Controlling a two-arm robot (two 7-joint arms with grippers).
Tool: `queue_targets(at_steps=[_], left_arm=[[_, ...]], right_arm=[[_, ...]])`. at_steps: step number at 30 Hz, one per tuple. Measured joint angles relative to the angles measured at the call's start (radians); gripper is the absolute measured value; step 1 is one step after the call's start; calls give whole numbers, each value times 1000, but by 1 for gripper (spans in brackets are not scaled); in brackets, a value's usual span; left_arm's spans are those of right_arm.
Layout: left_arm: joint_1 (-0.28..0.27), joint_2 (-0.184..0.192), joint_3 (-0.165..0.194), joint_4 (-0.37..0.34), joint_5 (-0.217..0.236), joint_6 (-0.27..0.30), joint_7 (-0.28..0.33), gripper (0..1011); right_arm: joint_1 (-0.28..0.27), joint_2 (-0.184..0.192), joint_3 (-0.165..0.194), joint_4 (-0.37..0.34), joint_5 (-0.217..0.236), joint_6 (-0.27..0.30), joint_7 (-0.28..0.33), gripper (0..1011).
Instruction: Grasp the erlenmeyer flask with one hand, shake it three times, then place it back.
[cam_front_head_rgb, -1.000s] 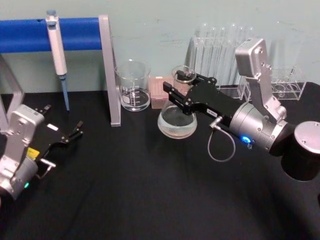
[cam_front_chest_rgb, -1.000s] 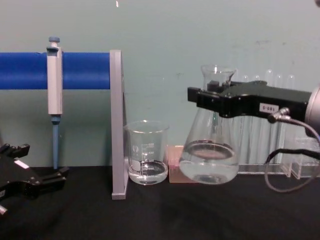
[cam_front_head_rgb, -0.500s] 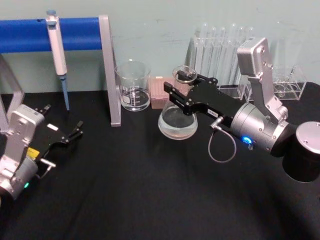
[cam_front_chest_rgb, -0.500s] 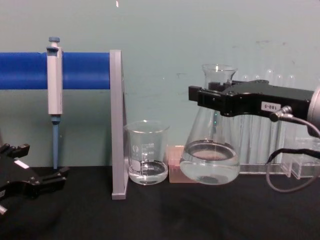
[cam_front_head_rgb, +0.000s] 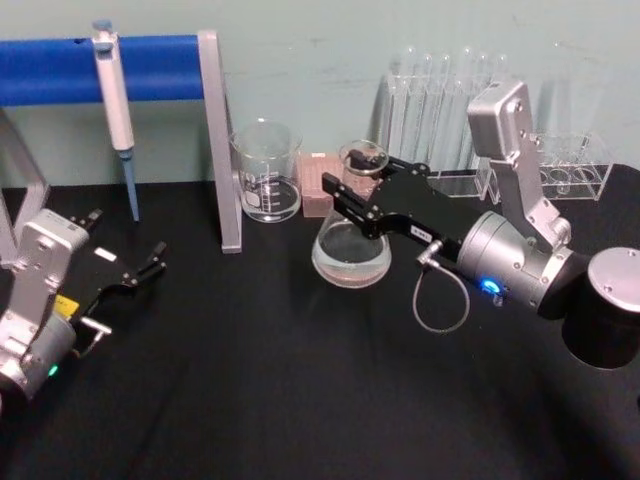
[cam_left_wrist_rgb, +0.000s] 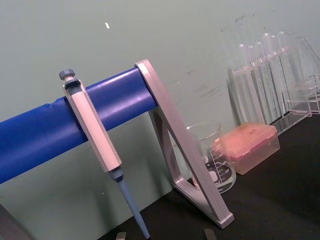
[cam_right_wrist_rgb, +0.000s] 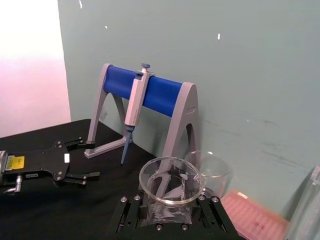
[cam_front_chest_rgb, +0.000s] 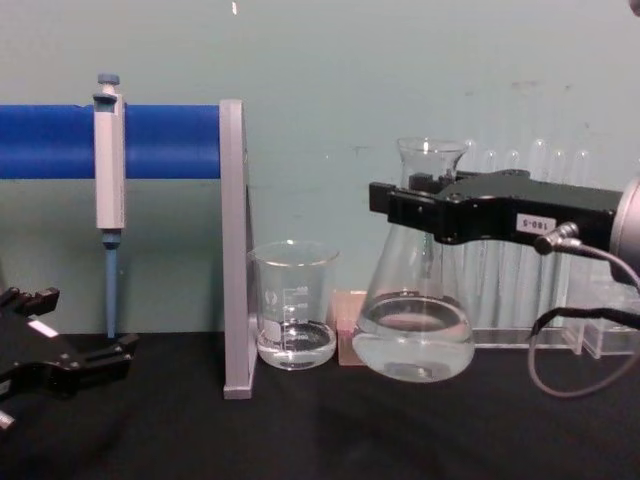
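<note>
The clear erlenmeyer flask (cam_front_head_rgb: 350, 252) holds a little clear liquid and stands upright near the table's middle, its base (cam_front_chest_rgb: 414, 345) at or just above the black tabletop; I cannot tell whether it touches. My right gripper (cam_front_head_rgb: 356, 196) is shut on its neck below the flared rim (cam_right_wrist_rgb: 170, 181), reaching in from the right (cam_front_chest_rgb: 420, 211). My left gripper (cam_front_head_rgb: 128, 250) rests low at the left, open with nothing in it, far from the flask (cam_right_wrist_rgb: 82, 159).
A glass beaker (cam_front_head_rgb: 268, 182) with some water stands just left of the flask, next to a pink box (cam_front_head_rgb: 316, 186). A blue-barred stand (cam_front_head_rgb: 150, 66) carries a pipette (cam_front_head_rgb: 114, 100) at the back left. Test tubes in a rack (cam_front_head_rgb: 440, 105) stand behind the right arm.
The right gripper has carried the flask down and slightly left, toward the tabletop. The left arm has not moved.
</note>
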Motion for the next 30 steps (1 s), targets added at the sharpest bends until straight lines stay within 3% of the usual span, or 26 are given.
queue_targets(at_steps=[15, 30], left_arm=[[0, 0, 0, 0, 0, 0, 0, 1001], [0, 0, 0, 0, 0, 0, 0, 1001]], right_arm=[[0, 9, -37, -11, 10, -2, 35, 451], [-6, 41, -107, -46, 42, -24, 124, 450]])
